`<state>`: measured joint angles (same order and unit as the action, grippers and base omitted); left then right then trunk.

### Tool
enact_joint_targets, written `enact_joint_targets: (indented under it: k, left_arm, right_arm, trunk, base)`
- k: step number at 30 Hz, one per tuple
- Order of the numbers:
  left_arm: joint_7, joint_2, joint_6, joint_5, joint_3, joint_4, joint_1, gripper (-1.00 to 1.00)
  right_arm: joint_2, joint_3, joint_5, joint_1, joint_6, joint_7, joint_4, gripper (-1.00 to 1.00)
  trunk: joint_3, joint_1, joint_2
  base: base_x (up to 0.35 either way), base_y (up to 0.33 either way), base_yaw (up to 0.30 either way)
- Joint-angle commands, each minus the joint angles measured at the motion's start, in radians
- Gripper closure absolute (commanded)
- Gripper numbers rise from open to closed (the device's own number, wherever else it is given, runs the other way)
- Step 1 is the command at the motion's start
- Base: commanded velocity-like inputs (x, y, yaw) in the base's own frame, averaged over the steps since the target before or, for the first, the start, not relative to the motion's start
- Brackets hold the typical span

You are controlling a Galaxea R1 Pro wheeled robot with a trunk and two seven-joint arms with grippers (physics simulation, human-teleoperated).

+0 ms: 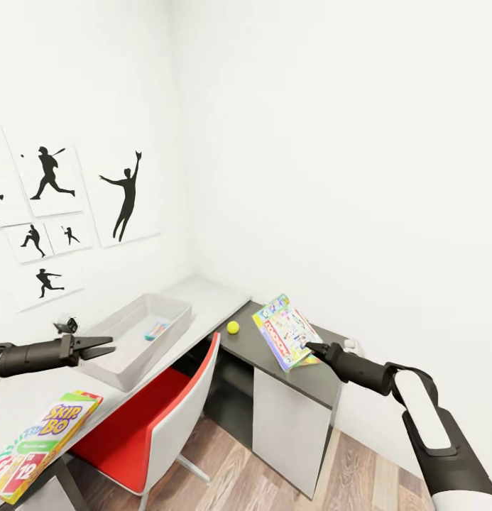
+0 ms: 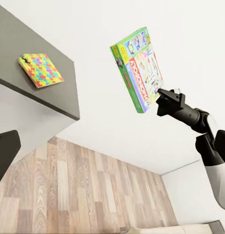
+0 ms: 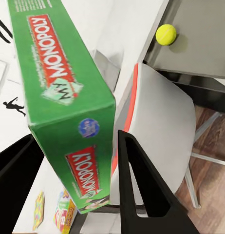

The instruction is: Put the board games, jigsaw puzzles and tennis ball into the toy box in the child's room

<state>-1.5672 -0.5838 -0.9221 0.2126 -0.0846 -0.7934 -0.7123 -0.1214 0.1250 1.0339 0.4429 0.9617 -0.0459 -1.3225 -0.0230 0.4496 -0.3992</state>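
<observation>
Monopoly box [image 1: 287, 332], green-edged, clamped tilted between right gripper [image 3: 73, 161] fingers. Tennis ball [image 1: 233, 327] beyond gripper on dark unit. Toy box [image 1: 135, 339] beside left gripper [image 1: 107, 348]; Skip-Bo box [image 1: 40, 443] nearer.

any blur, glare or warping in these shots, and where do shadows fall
Head view: sharp, evenly lit, wide-angle stretch bending the right arm; the yellow tennis ball casts a faint shadow on the dark grey side unit. Left wrist view: steeply tilted, no glare. Right wrist view: the green Monopoly box looms close, still legible, between the right gripper fingers.
</observation>
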Motion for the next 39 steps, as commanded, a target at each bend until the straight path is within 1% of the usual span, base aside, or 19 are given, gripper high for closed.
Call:
enact_joint_targets:
  k: [1,6,13,34,39]
  left_arm:
    - [-0.004,-0.003,-0.011,0.003,-0.001,0.000,0.000,-1.00]
    - [-0.004,-0.008,-0.011,0.028,-0.001,-0.001,0.001,-1.00]
    - [-0.004,-0.007,-0.011,0.031,-0.001,0.000,0.001,-1.00]
    - [-0.004,-0.005,-0.009,0.033,-0.001,0.000,0.001,-1.00]
    - [-0.004,-0.004,-0.009,0.033,-0.001,0.000,0.001,-1.00]
  right_arm:
    - [0.000,-0.003,-0.002,0.000,0.005,-0.005,-0.005,1.00]
    - [0.000,-0.024,-0.003,0.000,0.005,-0.005,-0.014,1.00]
    - [0.000,-0.028,-0.003,0.000,0.005,-0.005,-0.015,1.00]
    - [0.000,-0.028,-0.004,0.000,0.005,-0.005,-0.018,1.00]
    - [-0.001,-0.027,-0.003,0.000,0.005,-0.005,-0.018,1.00]
  trunk:
    - [0.000,0.000,-0.001]
    - [0.000,0.000,-0.001]
    - [0.000,0.000,-0.001]
    - [0.001,0.000,-0.001]
    - [0.002,0.000,-0.001]
  base:
    - [0.000,0.000,0.009]
    - [0.000,0.000,0.003]
    - [0.000,0.000,0.028]
    - [0.000,0.000,0.275]
    - [0.000,0.000,0.103]
